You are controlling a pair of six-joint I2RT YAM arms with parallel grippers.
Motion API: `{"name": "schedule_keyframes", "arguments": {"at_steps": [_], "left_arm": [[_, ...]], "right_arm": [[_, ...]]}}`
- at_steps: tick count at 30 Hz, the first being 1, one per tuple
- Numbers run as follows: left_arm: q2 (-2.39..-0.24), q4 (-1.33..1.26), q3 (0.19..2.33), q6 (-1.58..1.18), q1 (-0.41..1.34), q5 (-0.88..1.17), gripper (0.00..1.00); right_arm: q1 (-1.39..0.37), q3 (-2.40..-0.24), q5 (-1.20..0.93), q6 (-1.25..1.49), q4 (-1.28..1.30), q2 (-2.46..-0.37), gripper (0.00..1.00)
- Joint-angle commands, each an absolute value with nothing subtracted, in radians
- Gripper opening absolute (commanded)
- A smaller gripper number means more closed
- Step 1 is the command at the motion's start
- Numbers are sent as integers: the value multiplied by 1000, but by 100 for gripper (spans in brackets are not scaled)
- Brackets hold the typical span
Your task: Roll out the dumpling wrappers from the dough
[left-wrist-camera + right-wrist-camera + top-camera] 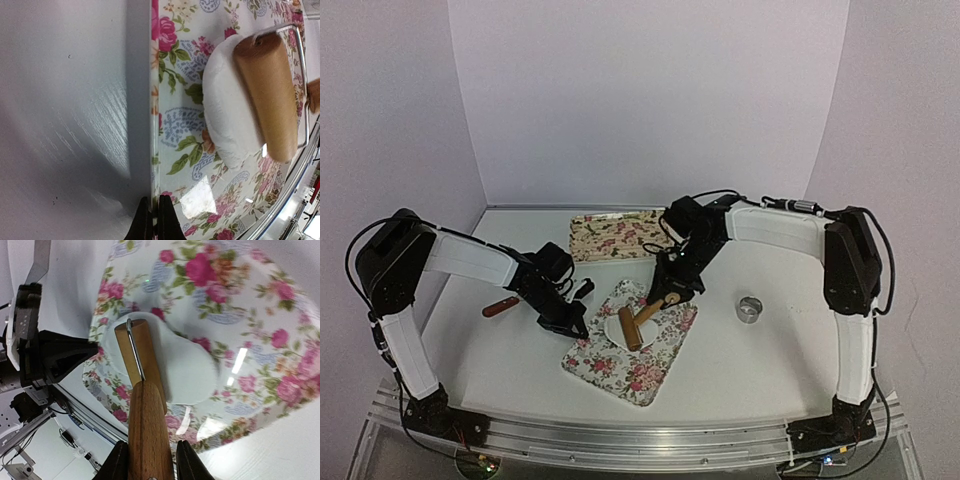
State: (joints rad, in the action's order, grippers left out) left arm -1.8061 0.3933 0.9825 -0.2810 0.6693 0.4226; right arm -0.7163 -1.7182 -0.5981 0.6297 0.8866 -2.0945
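A white patch of dough lies flattened on the near flowered tray. My right gripper is shut on the wooden handle of a rolling pin. Its roller rests on the dough. My left gripper is shut on the tray's left rim, with a jaw on each side of it. In the left wrist view the roller lies across the dough. No separate round wrappers are in view.
A second flowered tray stands at the back. A small metal ring sits on the table to the right of the near tray. A brown-handled tool lies to the left of my left gripper.
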Motion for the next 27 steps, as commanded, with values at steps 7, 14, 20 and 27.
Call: {"name": "schedule_keyframes", "arguments": {"at_steps": [7, 14, 20, 27], "left_arm": [[-1807, 387, 995, -306, 660, 382, 0], [-1817, 411, 1021, -290, 663, 385, 0], [-1817, 418, 1026, -309, 663, 363, 0], [-1779, 438, 1013, -381, 663, 301, 1]], "right_arm": [[-628, -1564, -216, 549, 1164, -2162, 0], [-703, -1706, -262, 552, 1161, -2249, 0], [-704, -1714, -191, 587, 1181, -2192, 0], [-675, -1773, -143, 614, 1241, -2032, 0]]}}
